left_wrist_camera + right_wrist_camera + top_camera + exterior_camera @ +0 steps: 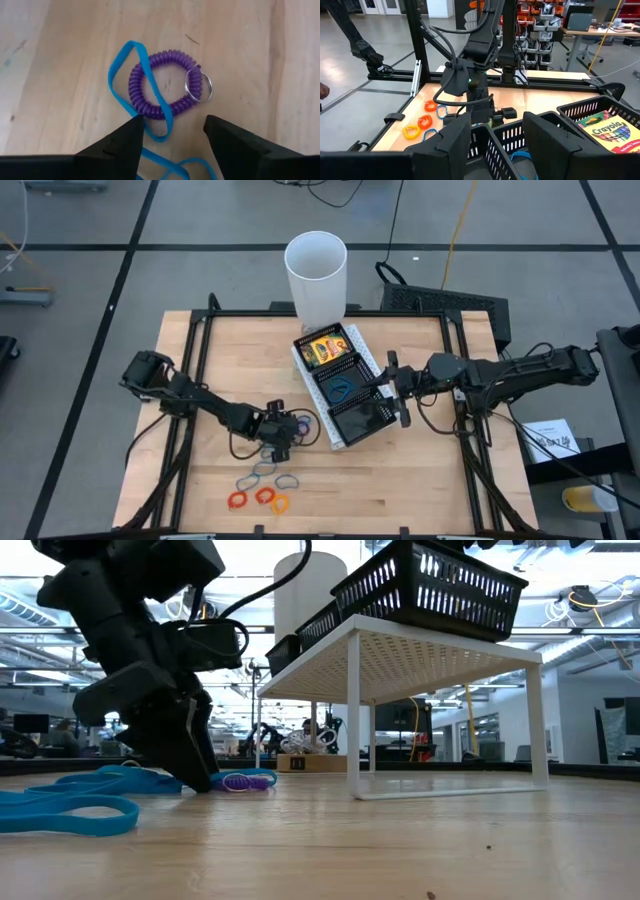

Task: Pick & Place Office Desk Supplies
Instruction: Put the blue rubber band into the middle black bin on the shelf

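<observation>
A purple coil loop with a metal ring (162, 85) lies flat on the wooden table, with a blue rubber band (142, 90) lying across it. My left gripper (172, 120) is open and points steeply down, its fingertips low at the table (195, 775) just short of the coil. More loops lie near the front edge: blue ones (265, 470) and orange and red ones (262, 498). A crayon box (327, 348) lies in the far compartment of the black mesh tray (360, 418). My right gripper (397, 388) hovers open and level at the tray's right side. My left gripper comes from above, slanting down. One fingertip (134, 125) stands at the blue band's near bend (159, 131), the other on the bare wood. Whether the finger touches the band cannot be told.
The tray sits on a white wire rack (400, 650) at the table's middle. A tall white cup (316, 275) stands at the tray's far end. A blue thing (342, 387) lies in the tray's middle compartment. Bare wood lies at the front right.
</observation>
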You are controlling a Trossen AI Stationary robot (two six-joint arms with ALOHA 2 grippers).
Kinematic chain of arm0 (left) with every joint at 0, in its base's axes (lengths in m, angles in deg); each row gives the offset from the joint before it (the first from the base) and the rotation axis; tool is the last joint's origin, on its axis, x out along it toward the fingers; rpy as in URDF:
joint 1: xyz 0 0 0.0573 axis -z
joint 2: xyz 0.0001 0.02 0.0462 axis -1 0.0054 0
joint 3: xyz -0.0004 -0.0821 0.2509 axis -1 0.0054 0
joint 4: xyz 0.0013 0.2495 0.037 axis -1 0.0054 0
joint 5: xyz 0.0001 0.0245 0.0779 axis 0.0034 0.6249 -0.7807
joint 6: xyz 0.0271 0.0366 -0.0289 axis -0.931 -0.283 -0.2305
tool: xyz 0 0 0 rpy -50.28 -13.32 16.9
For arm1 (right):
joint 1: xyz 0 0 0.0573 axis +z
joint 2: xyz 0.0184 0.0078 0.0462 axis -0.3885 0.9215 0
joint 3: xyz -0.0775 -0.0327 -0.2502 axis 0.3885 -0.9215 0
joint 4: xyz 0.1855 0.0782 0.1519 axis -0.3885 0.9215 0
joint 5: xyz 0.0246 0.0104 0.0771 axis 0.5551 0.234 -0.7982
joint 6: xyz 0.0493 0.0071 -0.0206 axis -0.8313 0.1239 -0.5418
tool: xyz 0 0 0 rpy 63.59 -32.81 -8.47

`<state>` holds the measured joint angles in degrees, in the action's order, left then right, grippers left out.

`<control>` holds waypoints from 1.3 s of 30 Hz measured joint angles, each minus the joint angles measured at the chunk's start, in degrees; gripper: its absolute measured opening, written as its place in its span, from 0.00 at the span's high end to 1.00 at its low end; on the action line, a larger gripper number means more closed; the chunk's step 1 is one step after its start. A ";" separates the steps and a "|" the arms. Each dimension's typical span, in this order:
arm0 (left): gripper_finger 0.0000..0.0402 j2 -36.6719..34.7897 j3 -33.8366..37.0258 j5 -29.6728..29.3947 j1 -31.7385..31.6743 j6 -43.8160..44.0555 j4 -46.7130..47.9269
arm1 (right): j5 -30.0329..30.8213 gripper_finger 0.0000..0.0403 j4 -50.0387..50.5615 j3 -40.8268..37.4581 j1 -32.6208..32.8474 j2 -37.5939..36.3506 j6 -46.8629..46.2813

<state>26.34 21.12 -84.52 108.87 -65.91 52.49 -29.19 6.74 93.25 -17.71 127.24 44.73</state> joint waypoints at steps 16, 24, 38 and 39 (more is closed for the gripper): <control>0.98 -0.05 -0.04 2.75 -0.44 0.06 0.59 | 0.13 0.59 0.08 0.00 0.00 0.00 0.46; 0.99 -7.36 0.09 3.33 -0.79 0.44 3.93 | 0.15 0.59 0.08 0.00 0.00 0.00 0.44; 0.96 -27.02 0.11 -8.57 -0.83 -7.59 7.54 | 0.17 0.59 1.44 0.00 -0.27 0.02 0.55; 0.96 -28.16 0.11 -9.67 -0.83 -7.88 7.43 | 0.20 0.59 1.44 0.00 -0.28 0.01 0.80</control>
<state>-1.82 21.23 -94.20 108.04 -73.79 59.92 -28.99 8.18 93.25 -18.00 127.25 45.53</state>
